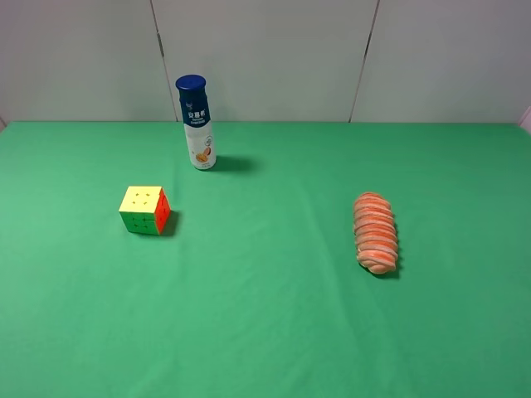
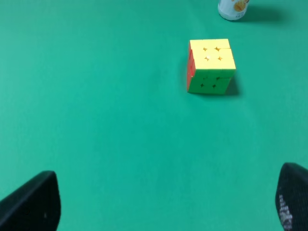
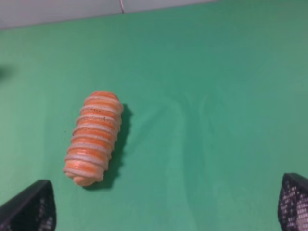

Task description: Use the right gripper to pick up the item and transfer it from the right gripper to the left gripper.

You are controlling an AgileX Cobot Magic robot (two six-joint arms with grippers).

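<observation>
- Exterior high view: a green-covered table (image 1: 265, 332) fills the frame up to a pale grey wall (image 1: 265, 50) along the top.
- The item (image 1: 375, 233), an orange-pink ribbed roll with pale stripes, lies flat at right of centre, its length running up and down the frame.
- A white bottle (image 1: 197, 123) with a blue cap stands upright at upper left of centre, near the table's far edge.
- A multicoloured cube (image 1: 145, 210), yellow face up, sits at left, below the bottle and well apart from the item.
- Left gripper (image 2: 163, 204), in its wrist view: two black tips spread wide, only green cloth between them, the cube ahead.
- Right gripper (image 3: 166, 202), in its wrist view: jaws likewise wide apart, the item lying ahead of them, untouched.
</observation>
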